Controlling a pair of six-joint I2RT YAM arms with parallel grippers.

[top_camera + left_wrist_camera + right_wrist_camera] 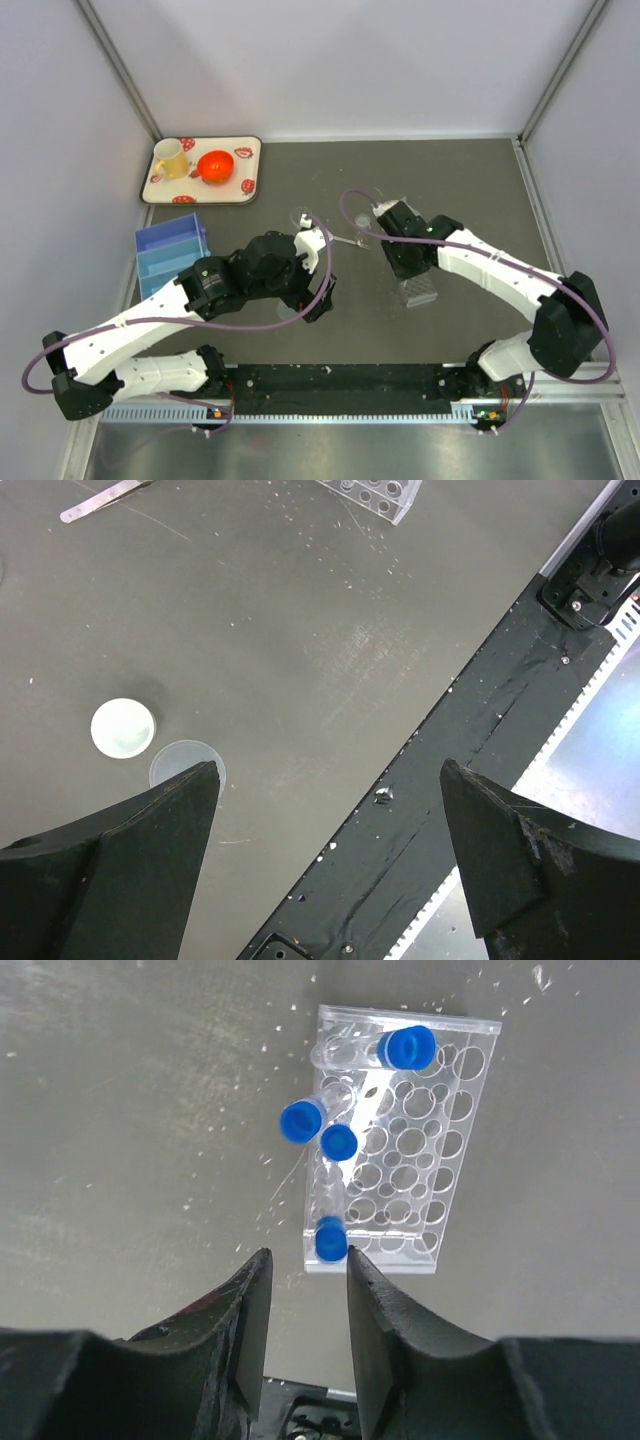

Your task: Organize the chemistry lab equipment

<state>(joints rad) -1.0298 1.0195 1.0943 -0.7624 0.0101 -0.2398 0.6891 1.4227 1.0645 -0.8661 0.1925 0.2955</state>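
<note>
left claw [330, 780] spread wide, angled downward, right claw [307, 1260] narrowly parted, empty, angled downward

White links [150, 322], black joints [268, 262], purple cables [606, 345] (one per arm), black wedge fingers [240, 1345].

No lettering, number, brand or label can be read anywhere. The clear plastic gridded tube rack [455, 1110] and its blue-capped tubes [340, 1142] show plain surfaces. The white rectangular tray [215, 196] carries red printed patches along its rim (too small to tell whether signs or mere decoration).
</note>
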